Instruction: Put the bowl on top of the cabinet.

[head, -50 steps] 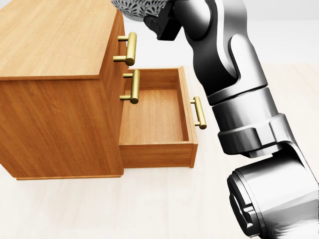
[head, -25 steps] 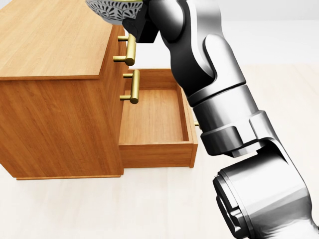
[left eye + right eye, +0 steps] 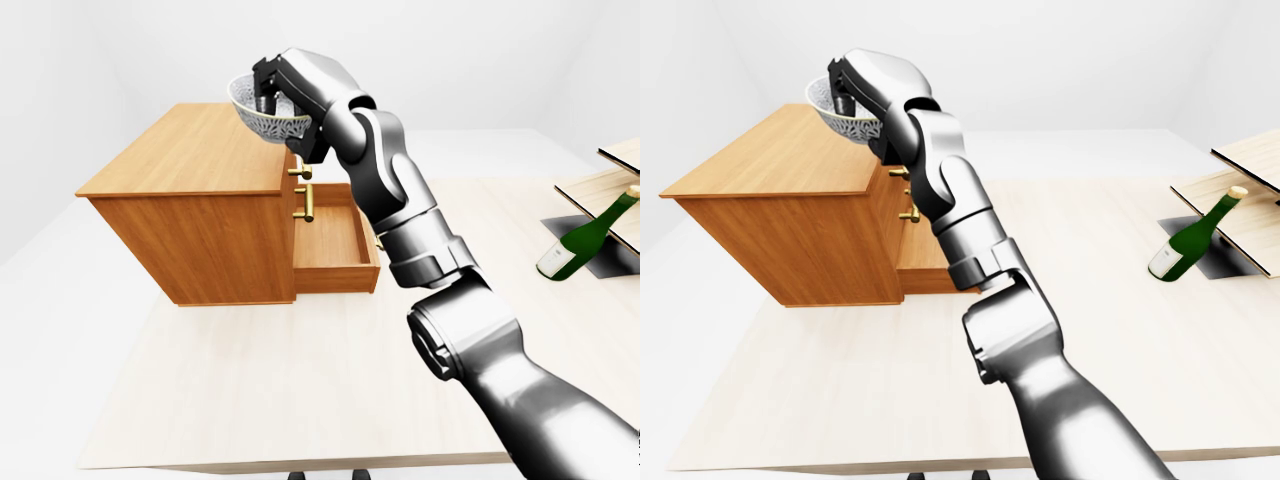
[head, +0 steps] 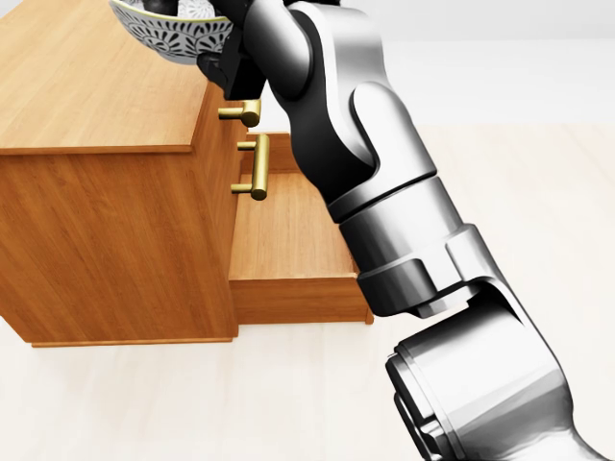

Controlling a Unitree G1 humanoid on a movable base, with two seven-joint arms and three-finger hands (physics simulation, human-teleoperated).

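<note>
Patterned white-grey bowl [image 3: 265, 118], L-eye view: held clear above wooden cabinet [image 3: 200, 215], over the right end of its top, not touching the wood. Right hand [image 3: 288, 82] sits on the bowl's right side. Dark fingers [image 3: 263, 92] hook over the rim into the bowl, pinching its wall. Arm rises from bottom right, elbow bent, forearm crossing over the open bottom drawer [image 3: 335, 245]. Cabinet stands on pale desk [image 3: 250, 380].

Head view: bowl cut by top edge, above cabinet top near its right edge. Hand just right of it, partly out of frame. Brass handles [image 4: 258, 168] lower, on cabinet's drawer side. Arm hides much of the drawer.

R-eye view: same pinch on rim, bowl at upper left, hanging over cabinet's right end w/ a gap beneath. Green bottle [image 3: 1188, 240] leans at far right, well apart from cabinet.
</note>
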